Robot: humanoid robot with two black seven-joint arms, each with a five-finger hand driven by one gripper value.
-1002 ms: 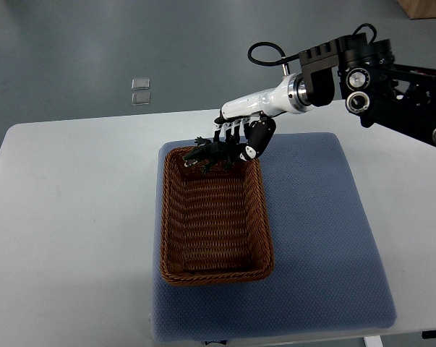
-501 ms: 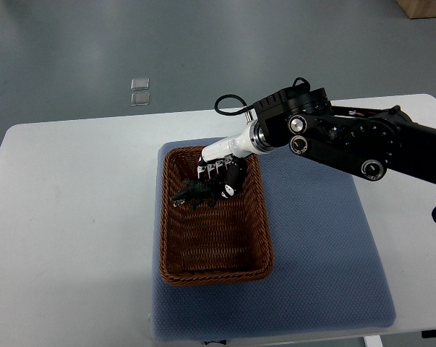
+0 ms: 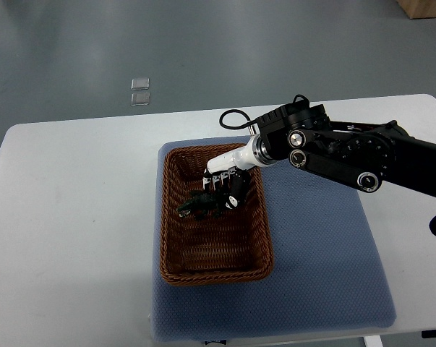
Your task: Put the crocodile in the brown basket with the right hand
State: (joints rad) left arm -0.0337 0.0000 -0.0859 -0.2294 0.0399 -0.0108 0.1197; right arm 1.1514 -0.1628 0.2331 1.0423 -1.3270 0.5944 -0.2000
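A dark green toy crocodile [image 3: 196,204] is inside the brown wicker basket [image 3: 176,253], low over its upper middle. My right hand [image 3: 223,192] reaches down into the basket from the right and its fingers are still curled around the crocodile's rear end. The crocodile's head points left. The black right arm [image 3: 348,152] stretches in from the right edge across the blue mat.
The basket stands on the left part of a blue padded mat [image 3: 326,246], which lies on a white table [image 3: 73,231]. Two small clear squares [image 3: 139,90] lie on the grey floor beyond the table. A wooden corner [image 3: 424,7] shows at top right.
The right hand has carried the crocodile from above the basket's far rim leftward and down into the basket. It dropped a little lower in the last half second.
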